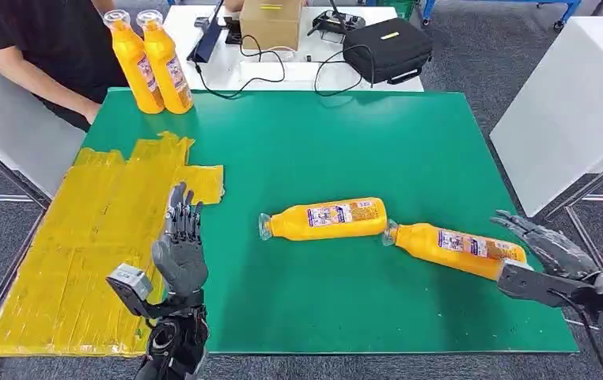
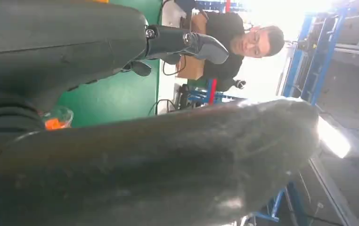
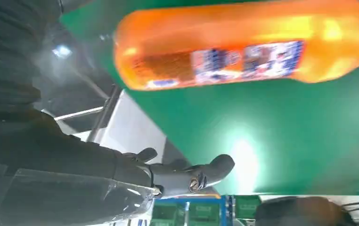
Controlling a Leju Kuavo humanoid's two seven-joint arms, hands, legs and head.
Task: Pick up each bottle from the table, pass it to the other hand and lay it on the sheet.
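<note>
Bottles: one (image 1: pixel 458 249) lies near right on the desk (image 1: pixel 346 150), just beside the right hand (image 1: pixel 548 252), fingers spread, holding nothing. Left hand (image 1: pixel 180 249) is open too. Looks full, slick, rolls easily; grab mid-body over the label.

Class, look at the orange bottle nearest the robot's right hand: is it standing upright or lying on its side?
Lying on its side. The orange bottle rests lengthwise on the green mat, cap end toward the other lying bottle.
</note>
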